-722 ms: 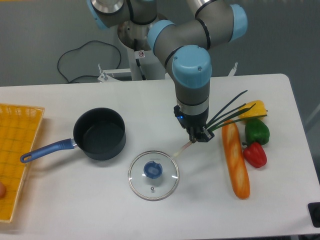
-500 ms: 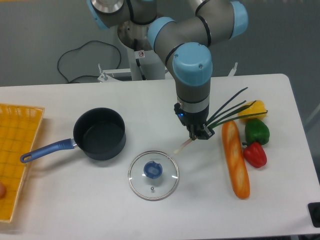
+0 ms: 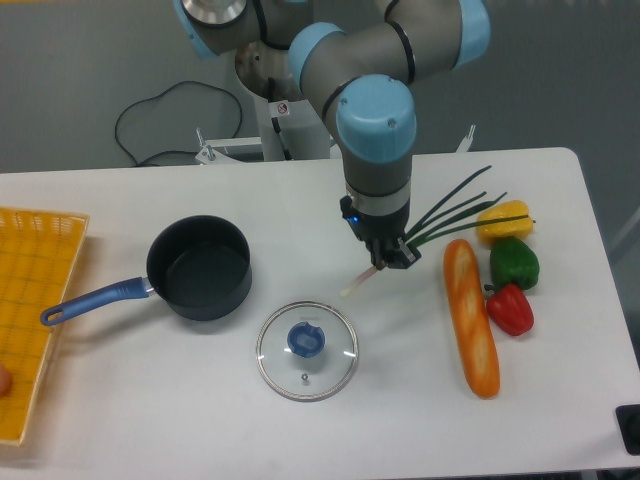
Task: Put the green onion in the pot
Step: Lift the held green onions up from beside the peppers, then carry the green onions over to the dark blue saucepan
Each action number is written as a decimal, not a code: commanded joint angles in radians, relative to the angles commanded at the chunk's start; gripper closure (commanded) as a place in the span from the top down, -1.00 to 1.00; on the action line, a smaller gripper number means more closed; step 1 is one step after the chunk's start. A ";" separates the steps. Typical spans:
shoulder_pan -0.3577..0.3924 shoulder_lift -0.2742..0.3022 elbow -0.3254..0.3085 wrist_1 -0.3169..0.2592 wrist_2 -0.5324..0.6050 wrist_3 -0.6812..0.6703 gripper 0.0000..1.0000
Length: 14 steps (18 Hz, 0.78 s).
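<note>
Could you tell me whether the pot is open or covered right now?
Open. The pot shows its bare dark inside, and the glass lid lies flat on the table beside it, apart from the rim.

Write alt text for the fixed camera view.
The arm's pincer holds a green onion above the white table, right of an empty dark pot and above a glass lid.

1. White table (image 3: 150, 420), rounded corners.
2. Dark pot (image 3: 200, 267), blue handle, left of centre.
3. Glass lid (image 3: 307, 351), blue knob, near centre.
4. Baguette (image 3: 471, 316), right side.
5. Yellow pepper (image 3: 502, 221), green pepper (image 3: 514, 264), red pepper (image 3: 510, 308), just beside baguette.
6. Yellow basket (image 3: 35, 305), far left edge.
</note>
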<state>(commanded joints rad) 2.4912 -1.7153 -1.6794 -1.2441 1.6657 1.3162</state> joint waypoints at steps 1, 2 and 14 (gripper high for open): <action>-0.009 0.020 -0.025 -0.003 0.037 0.000 -0.68; -0.024 0.034 -0.042 -0.011 0.075 -0.002 -0.68; -0.274 0.062 -0.071 -0.090 0.152 -0.339 -0.68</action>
<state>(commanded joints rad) 2.2168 -1.6536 -1.7503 -1.3345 1.8176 0.9774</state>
